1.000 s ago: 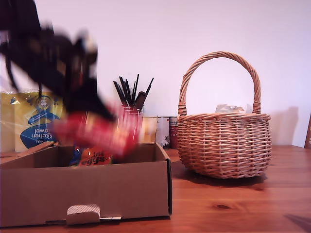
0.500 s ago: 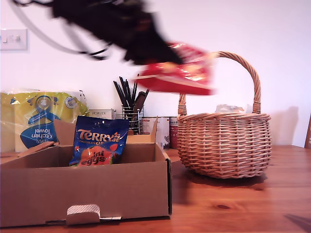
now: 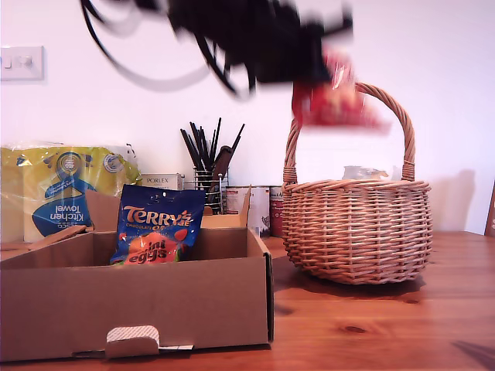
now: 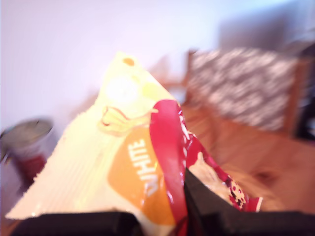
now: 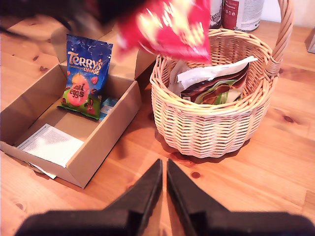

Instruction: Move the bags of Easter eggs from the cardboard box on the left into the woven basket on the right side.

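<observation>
My first gripper (image 3: 321, 73) is shut on the red-and-cream Maltesers bag (image 3: 336, 104), which hangs blurred beside the handle of the woven basket (image 3: 356, 224). The first wrist view shows that bag (image 4: 123, 167) clamped between the black fingers (image 4: 226, 216). From above, the Maltesers bag (image 5: 167, 27) hovers over the basket's rim (image 5: 206, 142), and a cream packet and a green-brown packet (image 5: 211, 86) lie inside. The blue-and-orange Terry's bag (image 3: 158, 224) leans upright in the cardboard box (image 3: 139, 301). My second gripper (image 5: 164, 164) is shut and empty, over the table in front of the basket.
Behind the box stand a yellow-and-blue kitchen towel pack (image 3: 62, 193), a wire pot of dark utensils (image 3: 209, 162) and tins (image 3: 259, 205). A white paper sheet (image 5: 49, 145) lies on the box floor. A chair with a patterned cushion (image 4: 246, 83) shows beyond the table.
My first gripper has carried the Maltesers bag up out of the box and across to the exterior view's right, to the basket handle. The Terry's bag has come into view, still in the box.
</observation>
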Available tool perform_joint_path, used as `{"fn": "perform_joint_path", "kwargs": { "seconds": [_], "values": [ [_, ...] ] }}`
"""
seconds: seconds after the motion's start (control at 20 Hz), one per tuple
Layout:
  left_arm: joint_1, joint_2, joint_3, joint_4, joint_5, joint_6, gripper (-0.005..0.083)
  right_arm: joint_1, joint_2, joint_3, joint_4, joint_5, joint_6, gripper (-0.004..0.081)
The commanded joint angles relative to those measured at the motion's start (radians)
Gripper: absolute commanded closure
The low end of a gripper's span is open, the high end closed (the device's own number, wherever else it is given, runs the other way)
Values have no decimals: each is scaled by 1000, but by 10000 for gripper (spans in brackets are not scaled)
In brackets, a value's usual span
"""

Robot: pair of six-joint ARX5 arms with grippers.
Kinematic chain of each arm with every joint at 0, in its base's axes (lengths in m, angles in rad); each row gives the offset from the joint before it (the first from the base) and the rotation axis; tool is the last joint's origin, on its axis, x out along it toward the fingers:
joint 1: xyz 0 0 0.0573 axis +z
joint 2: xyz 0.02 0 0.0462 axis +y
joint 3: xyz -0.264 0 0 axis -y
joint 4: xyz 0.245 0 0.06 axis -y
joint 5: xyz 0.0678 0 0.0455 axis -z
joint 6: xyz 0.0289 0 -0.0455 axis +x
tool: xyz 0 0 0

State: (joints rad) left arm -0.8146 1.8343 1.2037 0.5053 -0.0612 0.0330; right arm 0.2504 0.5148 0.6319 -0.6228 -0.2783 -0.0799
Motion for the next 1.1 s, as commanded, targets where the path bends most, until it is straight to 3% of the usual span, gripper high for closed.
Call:
{"fn": "perform_joint_path", "kwargs": {
  "seconds": [0.0,0.25,0.5,0.85,1.05],
  "values": [
    [-11,36,-9,76,-61,5,795,4,-1,11,5,0,-3,783],
    [-27,141,30,186,-188,98,795,4,-1,11,5,0,-3,783],
    [-48,261,90,174,-202,203,795,4,-1,11,5,-1,-3,783],
    [-50,312,102,8,-203,260,795,4,-1,11,5,-1,-3,783],
    [-48,308,109,-117,-255,319,795,4,-1,11,4,-3,-3,783]
  ]
}}
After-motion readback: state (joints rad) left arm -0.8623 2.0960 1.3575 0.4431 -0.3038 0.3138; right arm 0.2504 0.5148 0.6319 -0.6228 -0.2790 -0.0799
